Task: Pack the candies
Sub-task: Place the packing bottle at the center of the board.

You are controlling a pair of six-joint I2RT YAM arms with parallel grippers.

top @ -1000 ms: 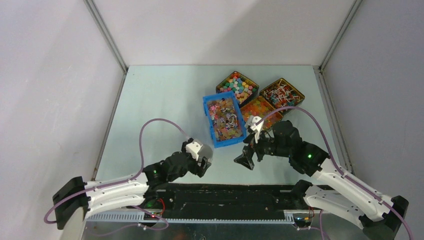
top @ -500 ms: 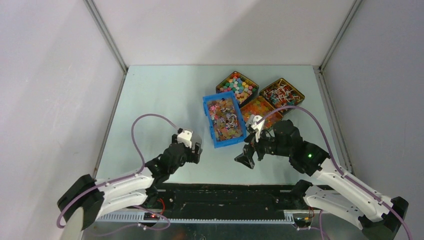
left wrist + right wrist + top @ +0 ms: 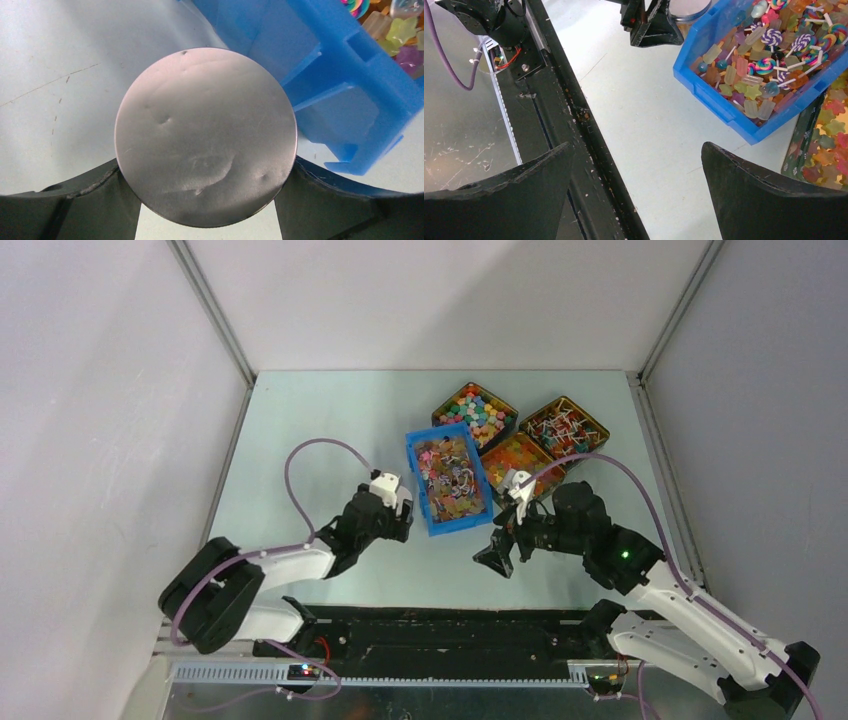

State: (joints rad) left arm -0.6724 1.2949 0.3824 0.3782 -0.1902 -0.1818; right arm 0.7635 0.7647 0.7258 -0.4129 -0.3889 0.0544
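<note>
I record the left gripper clamped wide across a round can with a metal lid. The right gripper stands fully open, holding nothing.

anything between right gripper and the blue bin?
Only bare table separates the right gripper and the blue bin, clearest in the right wrist view.

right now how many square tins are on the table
3 tins: one behind the blue bin, one far right, one right of the bin, partly under the right arm. None seems hidden.
</note>
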